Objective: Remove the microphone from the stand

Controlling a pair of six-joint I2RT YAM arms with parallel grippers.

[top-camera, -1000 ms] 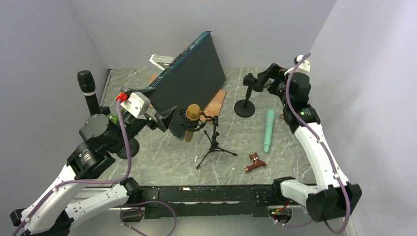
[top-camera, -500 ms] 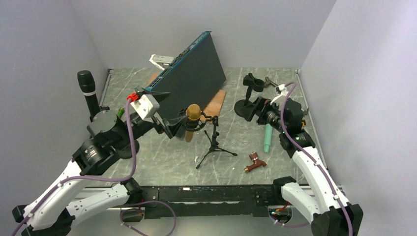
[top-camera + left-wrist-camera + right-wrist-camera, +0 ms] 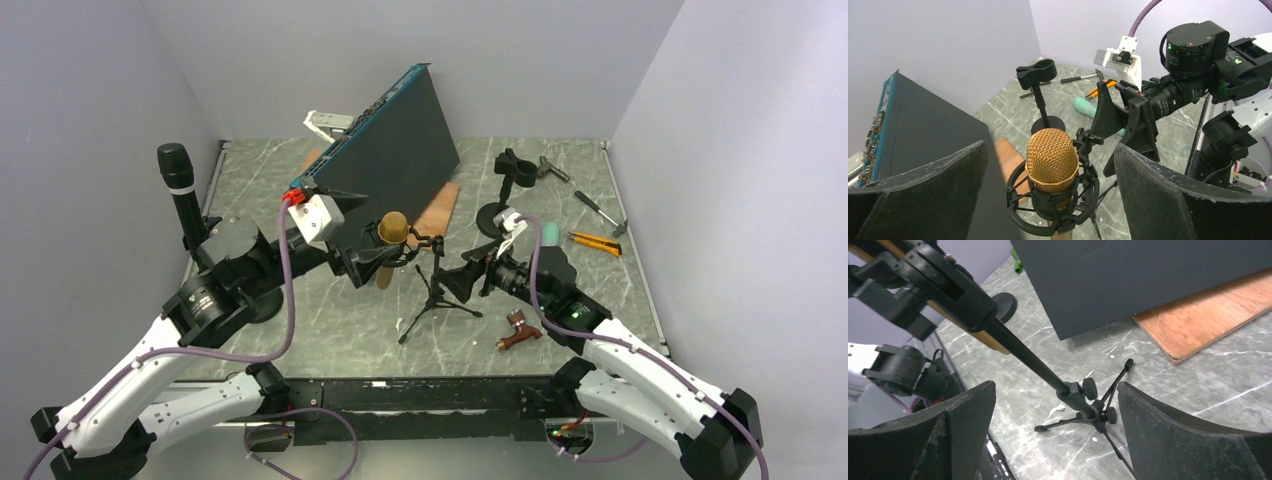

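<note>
Right claw [image 3: 466, 281] has swung in beside the tripod stand [image 3: 437, 290]; left claw [image 3: 372, 262] has neared the microphone [image 3: 392, 229], seemingly without contact

the microphone [image 3: 1052, 155] is showing a glossy gold metal mesh head. the stand [image 3: 1028, 356] is looking matt black and smooth. the table [image 3: 340, 310] is showing grey veined stone, and the far board [image 3: 1208, 315] is showing bare reddish wood.

Gold microphone [image 3: 1052, 155], seemingly black stand [image 3: 1040, 369]
</note>
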